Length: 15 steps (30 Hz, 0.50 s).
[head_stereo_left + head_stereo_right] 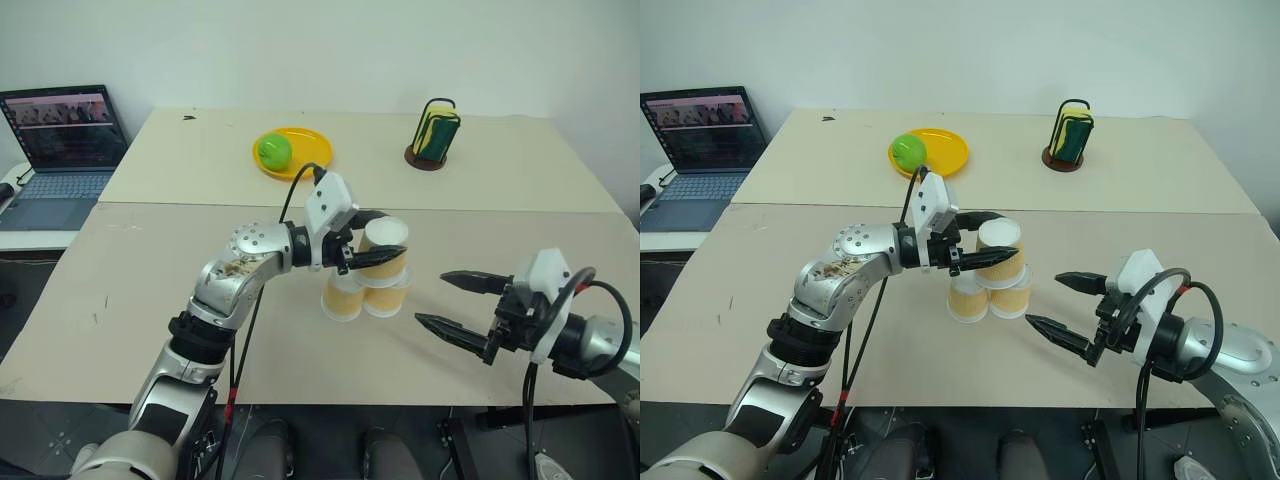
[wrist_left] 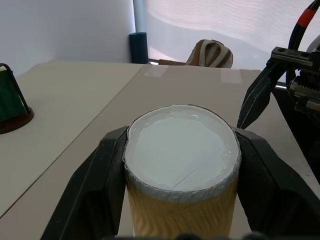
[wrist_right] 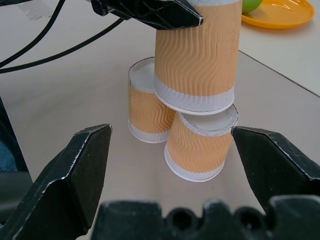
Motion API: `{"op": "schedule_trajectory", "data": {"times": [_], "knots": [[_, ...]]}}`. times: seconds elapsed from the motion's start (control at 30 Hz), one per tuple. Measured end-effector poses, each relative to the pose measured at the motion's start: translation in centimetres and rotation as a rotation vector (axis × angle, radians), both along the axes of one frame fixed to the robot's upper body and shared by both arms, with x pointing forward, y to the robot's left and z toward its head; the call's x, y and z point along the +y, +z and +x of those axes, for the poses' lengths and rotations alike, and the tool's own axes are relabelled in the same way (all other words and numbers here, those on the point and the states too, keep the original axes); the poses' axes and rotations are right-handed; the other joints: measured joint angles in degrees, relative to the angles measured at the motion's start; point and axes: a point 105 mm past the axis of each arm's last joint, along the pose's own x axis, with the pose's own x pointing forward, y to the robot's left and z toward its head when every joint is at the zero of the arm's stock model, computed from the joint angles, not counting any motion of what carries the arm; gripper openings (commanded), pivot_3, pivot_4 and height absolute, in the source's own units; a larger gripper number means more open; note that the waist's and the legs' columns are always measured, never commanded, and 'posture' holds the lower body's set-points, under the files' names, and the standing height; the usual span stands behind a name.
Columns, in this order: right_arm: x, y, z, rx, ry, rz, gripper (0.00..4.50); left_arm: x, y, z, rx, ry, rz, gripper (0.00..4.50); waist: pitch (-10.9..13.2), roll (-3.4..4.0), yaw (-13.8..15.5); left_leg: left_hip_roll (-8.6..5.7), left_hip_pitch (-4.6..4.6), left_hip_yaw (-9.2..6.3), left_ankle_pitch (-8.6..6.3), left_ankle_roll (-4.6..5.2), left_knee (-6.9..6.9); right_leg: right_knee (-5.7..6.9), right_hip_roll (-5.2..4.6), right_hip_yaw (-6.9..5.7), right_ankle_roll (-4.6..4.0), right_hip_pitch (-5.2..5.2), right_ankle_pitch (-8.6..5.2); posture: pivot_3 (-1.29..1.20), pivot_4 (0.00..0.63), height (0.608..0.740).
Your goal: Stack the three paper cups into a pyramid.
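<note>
two beige tables (image 1: 150,300) butt together under a white wall, the seam running across the middle of the head views. far left, an open laptop (image 1: 62,150) sits on a lower side surface. on the far table, a yellow plate (image 1: 300,150) holds a green apple (image 1: 274,151); further right stands a small wire holder (image 1: 432,132) with green and yellow sponges on a brown round base.

near table, centre: two base cups (image 1: 362,298), upside down, stand side by side and touching, white ends up. left gripper (image 1: 378,240) reaches in level from the left, its fingers (image 2: 95,185) clamped on either side of the top cup (image 1: 384,248), also inverted. in the right wrist view the top cup's lower rim rests on the nearer base cup's end (image 3: 207,122) and overlaps the farther one (image 3: 145,107); whether it sits fully on both i cannot tell. the top cup looks slightly tilted in that view.

right of the stack, right gripper (image 1: 440,300) hovers above the table with its jaws spread wide, tips pointing toward the cups, near them but not touching, holding nothing.
</note>
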Motion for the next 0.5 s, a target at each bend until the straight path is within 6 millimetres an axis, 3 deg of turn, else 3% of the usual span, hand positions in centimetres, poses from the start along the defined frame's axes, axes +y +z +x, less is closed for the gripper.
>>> {"op": "schedule_trajectory", "data": {"times": [0.03,0.1,0.13,0.5], "knots": [[-0.01,0.01,0.00,-0.001,0.000,0.000,4.50,-0.01,-0.01,-0.01,0.000,-0.001,0.001,3.63,0.0,0.00,0.0,0.00,0.00,0.00,0.00,0.00,0.00,0.00,0.00,0.00,0.00,0.00,0.00,0.00,0.150,0.735],[-0.02,0.03,0.01,-0.002,-0.001,0.000,4.50,-0.02,-0.22,0.05,0.000,0.003,0.011,4.36,0.0,0.00,0.0,0.00,0.00,0.00,0.00,0.00,0.00,0.00,0.00,0.00,0.00,0.00,0.00,0.00,0.150,0.735],[-0.03,0.04,0.01,-0.003,-0.001,0.000,4.50,0.00,-0.30,0.12,0.000,0.007,0.016,4.45,0.0,0.00,0.0,0.00,0.00,0.00,0.00,0.00,0.00,0.00,0.00,0.00,0.00,0.00,0.00,0.00,0.150,0.735],[-0.09,0.06,0.06,-0.007,-0.002,-0.005,4.50,0.26,-0.23,0.24,0.002,0.013,0.015,4.45,0.0,0.00,0.0,0.00,0.00,0.00,0.00,0.00,0.00,0.01,0.01,0.00,0.00,-0.01,0.00,0.00,0.150,0.735]]}}
